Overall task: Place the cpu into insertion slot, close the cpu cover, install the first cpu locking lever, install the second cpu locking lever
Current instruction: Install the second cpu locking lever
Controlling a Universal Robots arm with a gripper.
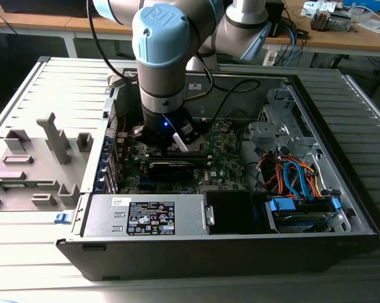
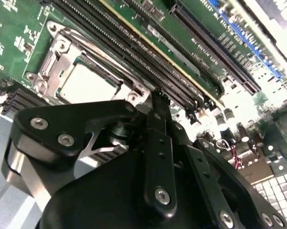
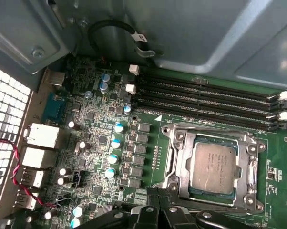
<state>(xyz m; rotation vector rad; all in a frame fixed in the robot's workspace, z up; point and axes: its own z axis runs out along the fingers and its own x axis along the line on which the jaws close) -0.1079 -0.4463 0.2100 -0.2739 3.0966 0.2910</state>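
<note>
The cpu (image 3: 214, 167) lies flat in the insertion slot (image 3: 181, 187), its silver-grey top showing. The cpu cover (image 3: 178, 143) is folded down around it as a metal frame, and the chip shows through the cut-out. The second wrist view has the same cpu (image 2: 88, 86) and cpu cover (image 2: 57, 57) just beyond my black gripper (image 2: 158, 98). My gripper (image 3: 163, 202) is shut with nothing in it and hovers at the socket's edge. In the exterior view the gripper (image 1: 171, 136) reaches down into the open computer case over the green board.
Long black memory slots (image 3: 205, 102) run beside the socket. Capacitors (image 3: 116, 143) and rear ports (image 3: 41, 136) stand on the board. The power supply box (image 1: 146, 218) and drive cables (image 1: 297, 177) fill the case's near side. A grey fixture tray (image 1: 38, 164) lies at the exterior view's left.
</note>
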